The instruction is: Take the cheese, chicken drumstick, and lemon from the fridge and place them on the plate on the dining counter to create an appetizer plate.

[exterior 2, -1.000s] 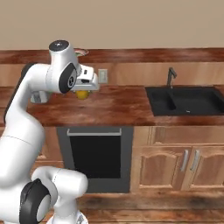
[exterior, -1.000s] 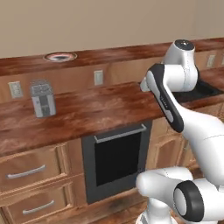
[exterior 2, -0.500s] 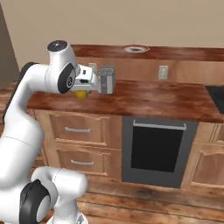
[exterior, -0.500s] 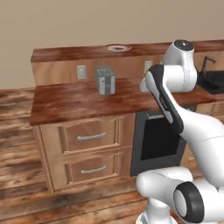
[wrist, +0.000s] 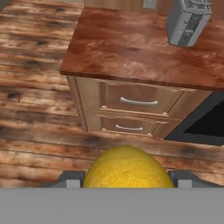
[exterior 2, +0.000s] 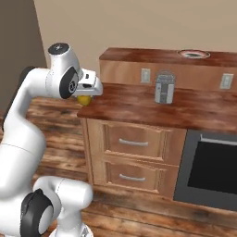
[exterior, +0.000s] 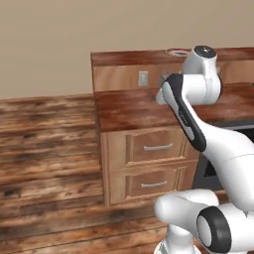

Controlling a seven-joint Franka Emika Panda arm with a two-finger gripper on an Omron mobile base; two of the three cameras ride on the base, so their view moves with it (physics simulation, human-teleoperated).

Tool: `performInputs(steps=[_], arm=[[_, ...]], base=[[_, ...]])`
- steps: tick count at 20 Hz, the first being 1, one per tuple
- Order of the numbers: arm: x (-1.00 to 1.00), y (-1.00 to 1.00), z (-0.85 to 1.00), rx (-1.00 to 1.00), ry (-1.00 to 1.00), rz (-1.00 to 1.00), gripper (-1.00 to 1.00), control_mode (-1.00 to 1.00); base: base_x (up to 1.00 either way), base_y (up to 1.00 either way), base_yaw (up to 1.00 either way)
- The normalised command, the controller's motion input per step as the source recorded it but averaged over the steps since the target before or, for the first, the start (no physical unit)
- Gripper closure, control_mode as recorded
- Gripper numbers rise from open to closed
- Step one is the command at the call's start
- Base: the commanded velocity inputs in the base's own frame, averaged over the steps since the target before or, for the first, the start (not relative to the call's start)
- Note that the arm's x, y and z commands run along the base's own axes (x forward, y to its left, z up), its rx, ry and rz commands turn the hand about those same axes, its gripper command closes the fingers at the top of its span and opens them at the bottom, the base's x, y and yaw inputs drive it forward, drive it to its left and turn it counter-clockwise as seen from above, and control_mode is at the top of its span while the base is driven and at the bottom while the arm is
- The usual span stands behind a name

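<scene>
My gripper (exterior 2: 87,94) is shut on the yellow lemon (exterior 2: 84,99), held in the air just off the left end of the wood counter. In the hand view the lemon (wrist: 127,167) bulges up between the two finger tips, above the plank floor. The plate (exterior 2: 193,54), round with a dark rim, lies on the raised dining counter (exterior 2: 148,55) at the back right. From the left base view the plate (exterior: 177,51) peeks out beside my arm. The fridge, the cheese and the chicken drumstick are out of view.
A grey metal appliance (exterior 2: 164,88) stands on the lower wood counter (exterior 2: 139,104), which has two drawers (exterior 2: 133,142) under it. A dark oven door (exterior 2: 214,163) is to their right. Plank floor (exterior: 44,149) stretches left of the counter's end.
The whole scene has slid to the right in both base views, so the base has moved; the counter's left end and the floor now show. The lemon stays in the gripper.
</scene>
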Motion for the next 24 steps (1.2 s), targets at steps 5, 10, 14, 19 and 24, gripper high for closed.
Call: performInputs(steps=[5,10,14,19,24], arm=[[0.0,0.0,0.0,0.0,0.0,0.0,1.0,1.0],[0.0,0.0,0.0,0.0,0.0,0.0,1.0,1.0],[0.0,0.0,0.0,0.0,0.0,0.0,1.0,1.0],[0.0,0.0,0.0,0.0,0.0,0.0,1.0,1.0],[0.0,0.0,0.0,0.0,0.0,0.0,1.0,1.0]], base=[[0.16,1.0,0.01],[0.45,1.0,-0.02],[0.68,1.0,-0.07],[0.95,1.0,-0.12],[1.0,0.9,-0.24]])
